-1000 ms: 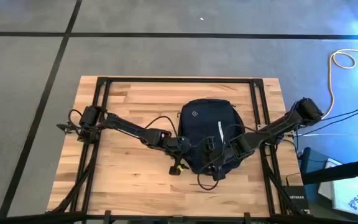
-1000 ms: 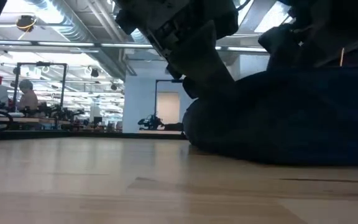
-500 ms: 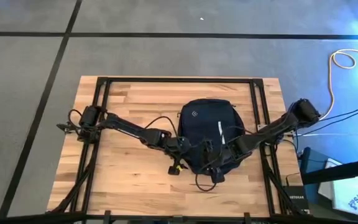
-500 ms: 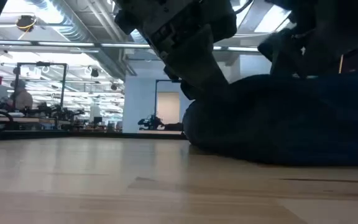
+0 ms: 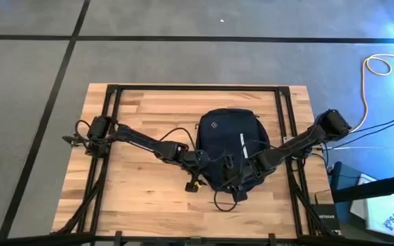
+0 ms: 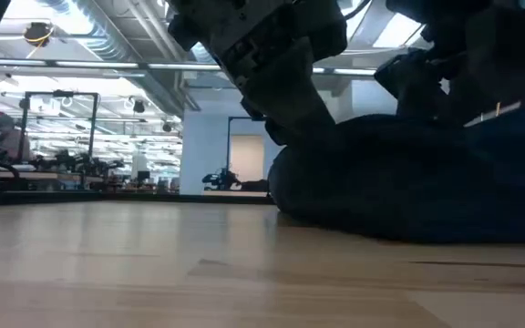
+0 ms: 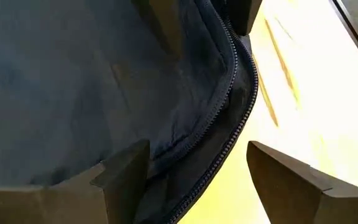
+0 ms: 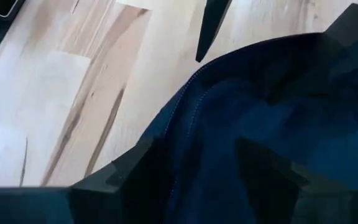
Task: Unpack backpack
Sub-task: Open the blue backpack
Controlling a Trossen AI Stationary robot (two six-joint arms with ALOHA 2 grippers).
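Drawn slightly nearer the table's front edge than a second ago, the right gripper [image 5: 238, 183] hangs over the backpack's [image 5: 228, 133] lower rim, its fingers [image 8: 263, 165] spread apart over dark fabric and closed on nothing. To its left, the left gripper [image 5: 207, 161] sits at the bag's near-left corner, fingers [image 7: 126, 171] wide apart astride the zipper [image 7: 229, 93], gripping nothing. Between the two grippers the navy backpack lies flat on the wooden table [image 5: 135, 109].
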